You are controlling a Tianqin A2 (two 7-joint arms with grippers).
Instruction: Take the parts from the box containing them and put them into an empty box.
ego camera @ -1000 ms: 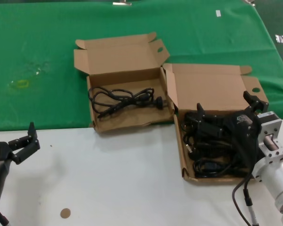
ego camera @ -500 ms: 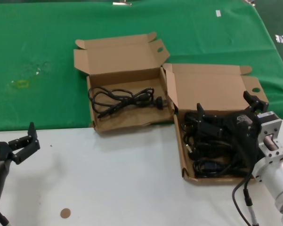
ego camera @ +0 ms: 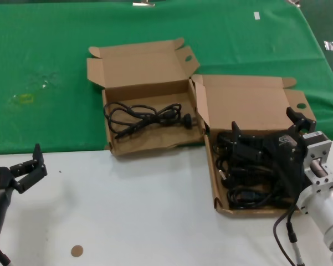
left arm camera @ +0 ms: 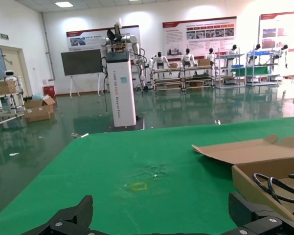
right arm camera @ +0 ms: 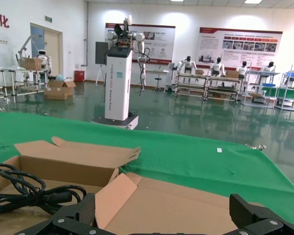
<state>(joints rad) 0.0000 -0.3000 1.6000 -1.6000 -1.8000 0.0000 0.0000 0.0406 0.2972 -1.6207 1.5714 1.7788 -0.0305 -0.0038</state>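
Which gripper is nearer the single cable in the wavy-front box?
Right. The right gripper hovers over the full box beside that cable; the left gripper sits at the table's near-left edge, farther off.

Lighting even and bright; all three views sharp, with minor glare.

Overhead ceiling lights (left arm camera: pixel 63 4) illuminate the hall, reflecting as glossy patches on the hall floor (left arm camera: pixel 34 147). In the head view, the white table (ego camera: pixel 133 210) reads bright without blown highlights; soft, short shadows fall inside the cardboard boxes (ego camera: pixel 149 119). The black parts (ego camera: pixel 249 177) merge into one dark mass with little detail. Wrist views show the near gripper fingers (right arm camera: pixel 68 218) slightly soft, the background crisp.
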